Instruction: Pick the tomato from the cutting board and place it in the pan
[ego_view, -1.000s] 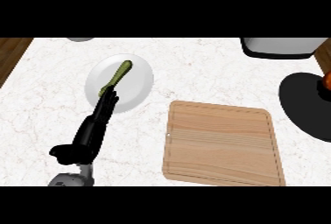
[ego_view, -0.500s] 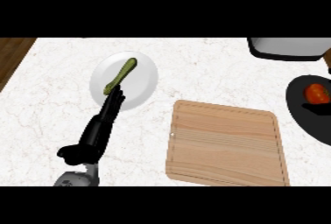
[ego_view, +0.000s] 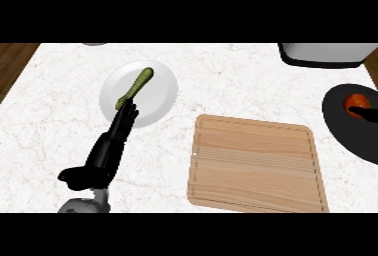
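Note:
The red tomato (ego_view: 355, 100) sits over the black pan (ego_view: 343, 125) at the right edge of the head view. A black finger of my right hand (ego_view: 362, 112) curls across the tomato's lower right side; the rest of that hand is out of view or lost against the dark pan. The wooden cutting board (ego_view: 257, 162) lies bare in the lower middle, left of the pan. My left hand (ego_view: 111, 147) rests at the lower left, open, with its straight fingers pointing up and their tips at the rim of a white plate (ego_view: 159, 95).
The white plate holds a long green vegetable (ego_view: 136, 87). A white pot with a dark base (ego_view: 325, 54) stands at the back right. The counter's left edge (ego_view: 21, 65) runs along brown wood. A small grey object (ego_view: 94, 44) shows at the back edge.
The tomato came in from the right edge and now lies over the pan, with the right hand's finger on it. The left hand stayed put.

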